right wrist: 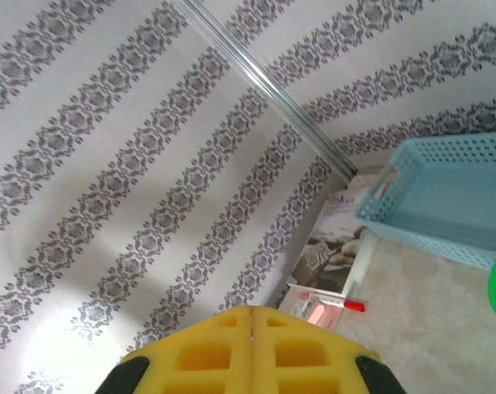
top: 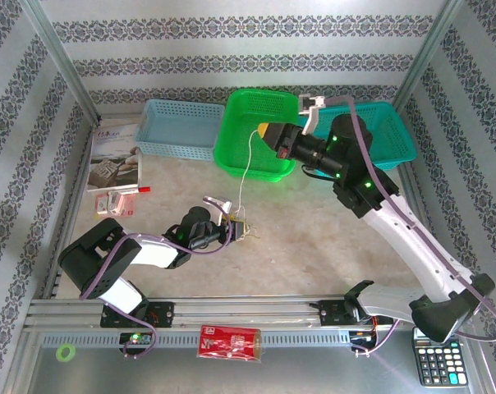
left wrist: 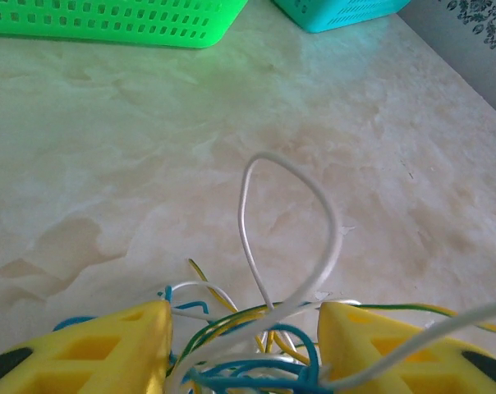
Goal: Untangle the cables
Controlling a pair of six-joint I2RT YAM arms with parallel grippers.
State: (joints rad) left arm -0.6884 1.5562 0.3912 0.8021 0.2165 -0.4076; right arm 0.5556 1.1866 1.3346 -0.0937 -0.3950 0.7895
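The step in hand is pulling one cord free: the right gripper (top: 265,131) is pinched tight on a pale cable (top: 245,172) and holds it high by the green basket (top: 231,144). The other cables (top: 246,231) lie in a small clump on the table (top: 330,246) between the fingers of the left gripper (top: 229,223) — they stand apart, and I cannot tell if they squeeze it. The next move, I think, needs a slow pull up and away with the clump kept down, so the strand slips out alone; the table is smooth and pale, so cords should slide easily — patterned walls (top: 231,33) close it in.
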